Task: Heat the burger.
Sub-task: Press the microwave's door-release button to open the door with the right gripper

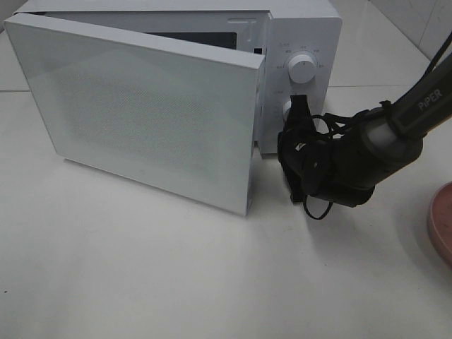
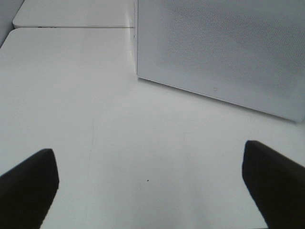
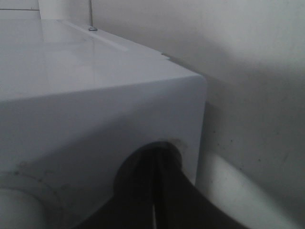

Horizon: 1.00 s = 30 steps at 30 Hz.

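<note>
Exterior high view: white tabletop (image 1: 176, 282) fills the frame. White box-shaped microwave oven (image 1: 311, 28) sits at 11 o'clock on it. Its big white speckled door (image 1: 141, 106) is swung partly open, hinged on the 9 o'clock side, with the free edge pointing toward 5 o'clock. The door blocks nearly all of the cavity and only a dark strip shows above it.

The burger does not show in any view, so I cannot tell where it is.

Black right arm (image 1: 367, 155) comes in from 3 o'clock. Flat pink round plate (image 1: 441, 222) is cut by the frame edge at 4 o'clock, well apart from the oven. The control panel has an upper white round dial (image 1: 304, 68), with a lower white dial (image 1: 287, 109) at 6 o'clock from it.

Right gripper (image 1: 297, 106) has its fingers pressed together, tips at the lower dial. The right wrist view shows it (image 3: 155, 191) as one dark wedge against the oven front. Whether it pinches the dial, I cannot tell.

Left gripper (image 2: 150, 186) is spread wide over bare tabletop, holding nothing, with the door near it.
</note>
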Tool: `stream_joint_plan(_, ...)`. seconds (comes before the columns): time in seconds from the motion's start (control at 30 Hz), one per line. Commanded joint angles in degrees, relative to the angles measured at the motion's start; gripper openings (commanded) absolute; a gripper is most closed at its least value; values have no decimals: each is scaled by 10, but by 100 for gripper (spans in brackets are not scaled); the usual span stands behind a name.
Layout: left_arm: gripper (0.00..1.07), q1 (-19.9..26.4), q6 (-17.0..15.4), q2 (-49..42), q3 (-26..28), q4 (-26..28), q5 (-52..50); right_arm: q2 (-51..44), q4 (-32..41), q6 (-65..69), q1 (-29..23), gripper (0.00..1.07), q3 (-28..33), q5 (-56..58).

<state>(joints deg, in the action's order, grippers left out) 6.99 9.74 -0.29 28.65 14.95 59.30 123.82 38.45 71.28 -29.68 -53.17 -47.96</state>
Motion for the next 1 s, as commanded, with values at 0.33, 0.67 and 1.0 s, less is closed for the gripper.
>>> stream_joint_plan(0.33,102,-2,1,-5,-2,3,-5,-33,-35,-19,21,0,-6,-113)
stream_joint_plan(0.67,102,-2,1,-5,-2,3,-5,-65,-54,11,21,0,47,3)
stream_joint_plan(1.0,102,-2,1,-5,-2,3,-5,-103,-99,4,21,0,100,59)
